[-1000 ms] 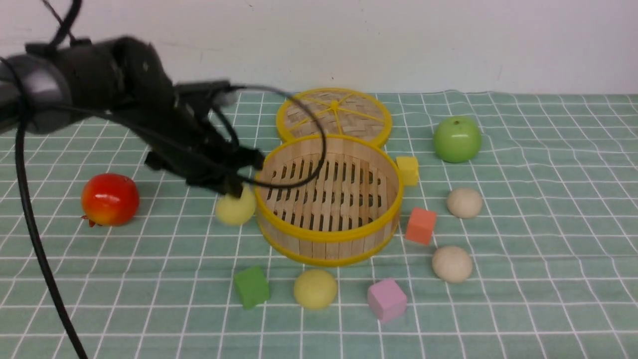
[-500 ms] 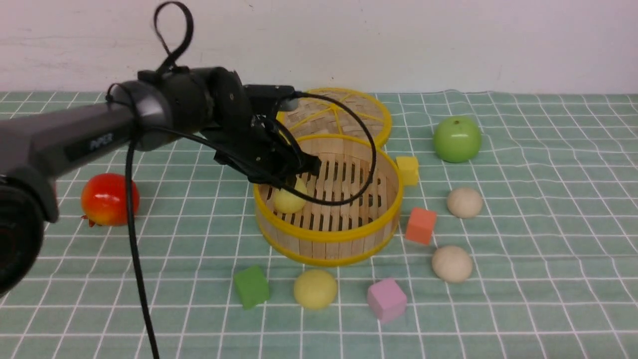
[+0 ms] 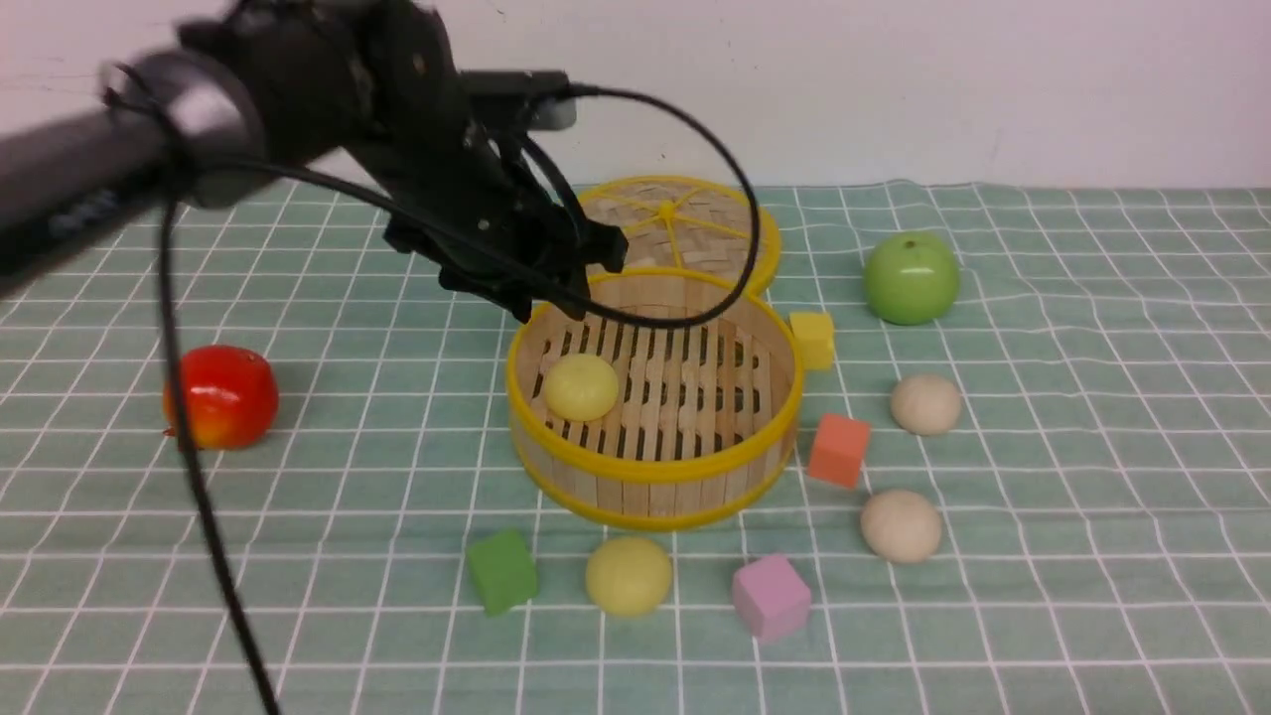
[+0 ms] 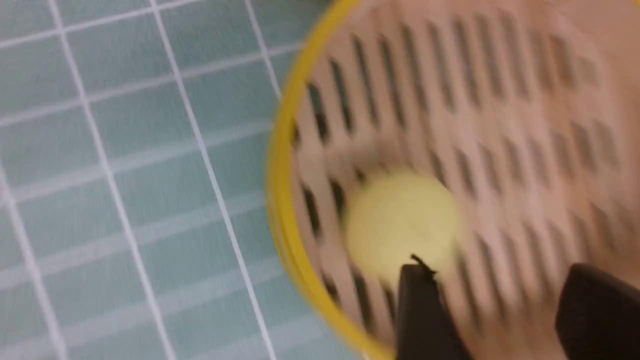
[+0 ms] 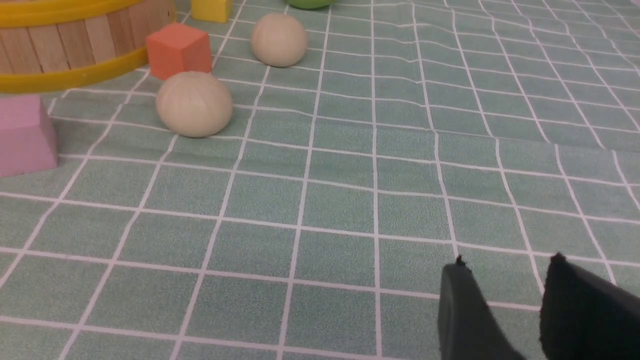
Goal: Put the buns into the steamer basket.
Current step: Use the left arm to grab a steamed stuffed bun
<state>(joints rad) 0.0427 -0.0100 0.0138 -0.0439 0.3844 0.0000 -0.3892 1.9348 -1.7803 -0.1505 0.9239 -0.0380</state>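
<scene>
**A:** Which step is the robot on?

**B:** One pale yellow bun (image 3: 580,386) lies on the slats of the steamer basket (image 3: 655,472), close to its left wall. The left fingers (image 4: 422,310) hang above it, spread apart and empty, so that drop looks done.

**A:** And the other buns?

**B:** Three sit on the counter (image 3: 1092,596). The second yellow bun (image 3: 628,575) is just in front of the basket, between a green cube (image 3: 501,570) and a pink cube (image 3: 771,596). The nearer beige bun (image 3: 900,525) and the farther beige bun (image 3: 924,403) are to its right.

**A:** What does the next move call for?

**B:** Probably a fresh pick. The right fingers (image 5: 465,315) are a little apart, holding nothing, low over the counter. The left fingers would need to straddle the second yellow bun, clear of the green and pink cubes.
</scene>
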